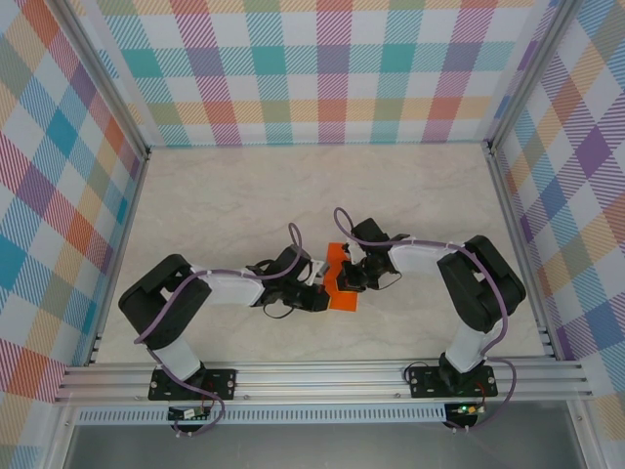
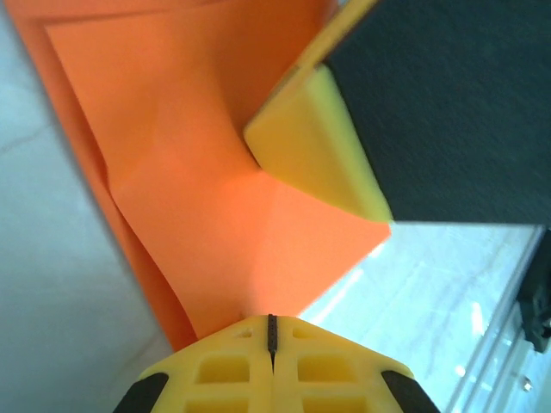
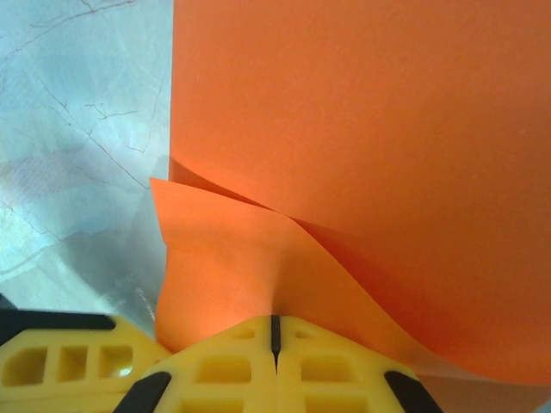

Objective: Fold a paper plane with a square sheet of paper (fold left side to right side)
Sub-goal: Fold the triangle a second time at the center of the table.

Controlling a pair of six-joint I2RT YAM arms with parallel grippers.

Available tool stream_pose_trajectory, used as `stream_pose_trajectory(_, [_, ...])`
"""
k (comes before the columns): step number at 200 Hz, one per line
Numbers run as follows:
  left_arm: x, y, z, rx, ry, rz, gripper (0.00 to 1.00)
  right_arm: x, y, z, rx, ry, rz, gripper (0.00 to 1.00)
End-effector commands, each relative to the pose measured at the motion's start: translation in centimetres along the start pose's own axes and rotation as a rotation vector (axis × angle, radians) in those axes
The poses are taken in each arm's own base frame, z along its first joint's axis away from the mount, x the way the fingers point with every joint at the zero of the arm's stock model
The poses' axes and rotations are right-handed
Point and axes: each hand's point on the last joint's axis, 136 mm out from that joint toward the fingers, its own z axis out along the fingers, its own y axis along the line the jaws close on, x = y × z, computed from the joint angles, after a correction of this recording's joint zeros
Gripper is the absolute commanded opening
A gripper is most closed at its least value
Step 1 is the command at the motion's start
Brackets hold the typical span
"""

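Paper point(image 1: 342, 301) on table point(image 1: 244, 195) between left end effector point(image 2: 272, 334), right end effector point(image 3: 275, 331)

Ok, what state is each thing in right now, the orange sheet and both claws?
square sheet of paper: partly folded, creased, layers bowed apart rather than pressed flat, pinched between both claws.
left claw: shut on the sheet.
right claw: shut on the sheet.

pale marbled tabletop point(image 1: 293, 186), plaid walls point(image 1: 312, 68) around it, aluminium rail point(image 1: 322, 376) along near edge.
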Motion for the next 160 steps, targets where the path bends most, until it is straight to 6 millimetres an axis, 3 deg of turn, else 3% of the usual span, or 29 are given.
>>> stream_pose_trajectory(1, [-0.1,-0.9,-1.5,0.03,-0.004,-0.01,0.0,0.4,-2.0,0.5,0.062,0.023,0.029,0.02])
stream_pose_trajectory(30, [-0.7,-0.8,-1.8,0.03,-0.017,-0.013,0.0,0.3,-1.7,0.5,0.055,0.025,0.026,0.02])
stream_pose_trajectory(76, [-0.9,0.9,-0.6,-0.007,0.002,-0.035,0.0,0.4,-1.7,0.4,0.056,0.026,0.024,0.02])
stream_pose_trajectory(128, [0.5,2.8,0.1,-0.062,0.051,-0.061,0.0,0.2,-1.3,0.2,0.044,0.019,0.019,0.02])
stream_pose_trajectory(160, [1.7,4.1,0.1,-0.113,0.076,-0.076,0.0,-0.3,0.5,-1.4,-0.007,-0.021,-0.012,0.02])
